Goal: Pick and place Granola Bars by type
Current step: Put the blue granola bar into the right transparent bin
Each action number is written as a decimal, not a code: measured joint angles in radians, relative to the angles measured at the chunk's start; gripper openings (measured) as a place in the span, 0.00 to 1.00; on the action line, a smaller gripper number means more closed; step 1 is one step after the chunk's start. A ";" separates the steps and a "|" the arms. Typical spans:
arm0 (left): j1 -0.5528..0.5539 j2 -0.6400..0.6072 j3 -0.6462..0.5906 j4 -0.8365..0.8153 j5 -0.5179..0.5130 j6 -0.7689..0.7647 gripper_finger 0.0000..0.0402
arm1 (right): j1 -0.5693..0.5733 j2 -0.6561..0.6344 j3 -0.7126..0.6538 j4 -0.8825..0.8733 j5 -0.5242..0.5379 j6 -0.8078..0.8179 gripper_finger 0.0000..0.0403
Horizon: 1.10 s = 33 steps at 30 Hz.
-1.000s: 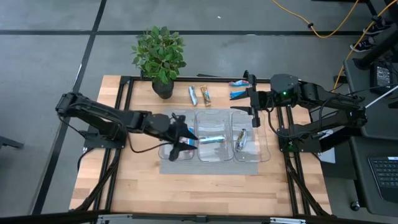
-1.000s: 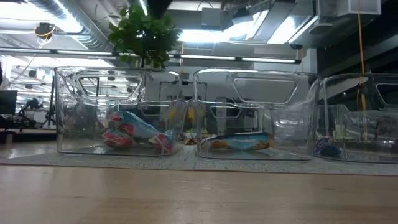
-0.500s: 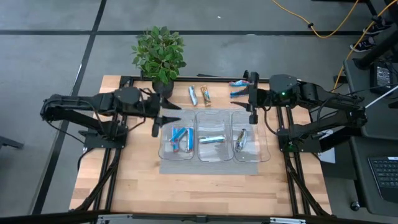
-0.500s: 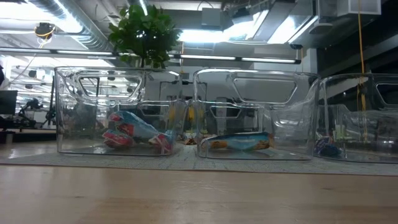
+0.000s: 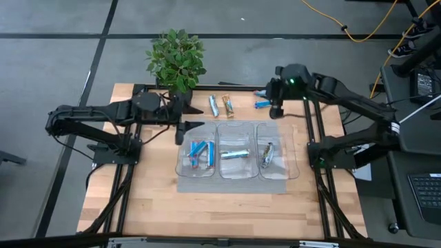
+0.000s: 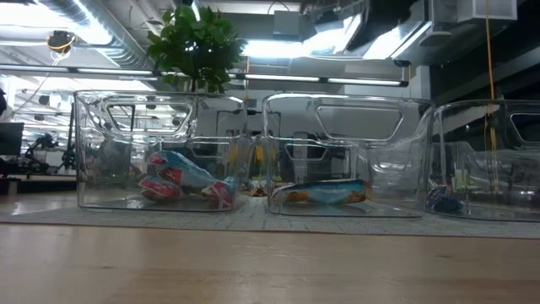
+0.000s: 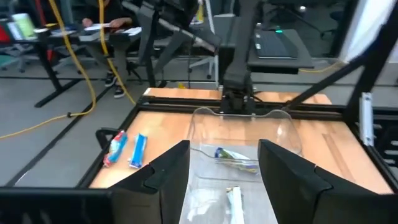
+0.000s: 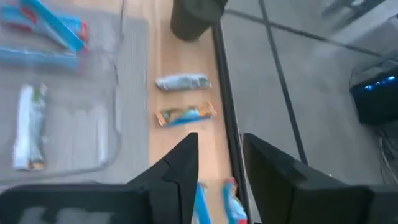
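While three clear plastic bins (image 5: 238,158) mid-surface hold sorted foil-wrapped granola bars (image 5: 200,153), four more (image 5: 221,105) lie along the far edge. Left pincer (image 5: 193,117) released, empty, beside the left bin. Right pincer (image 5: 273,109) parted, empty, above the far-edge blue bars (image 5: 262,105).

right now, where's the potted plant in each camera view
High view: potted plant at the table's back edge, left of centre, behind the left bin.
Low view: its leaves rise behind the left bin, upper left of the picture.
Left wrist view: not in it.
Right wrist view: only its dark pot, cut off by the picture's top edge.
Shared landmark: the row of clear bins shows in all four views.
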 joint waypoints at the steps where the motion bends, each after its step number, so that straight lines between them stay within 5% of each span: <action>1: 0.004 0.001 0.000 0.005 -0.008 -0.003 0.45 | -0.030 0.012 0.000 0.000 -0.025 -0.033 0.32; 14: 0.010 -0.002 0.000 0.037 -0.064 0.029 0.45 | -0.291 0.205 0.000 -0.002 -0.282 -0.105 0.38; 26: 0.009 -0.076 0.000 -0.020 -0.055 0.034 0.45 | -0.348 0.463 0.000 -0.027 -0.249 -0.104 0.76; 33: 0.009 -0.085 0.000 -0.036 -0.055 0.013 0.45 | -0.366 0.572 0.000 -0.052 -0.246 -0.101 0.82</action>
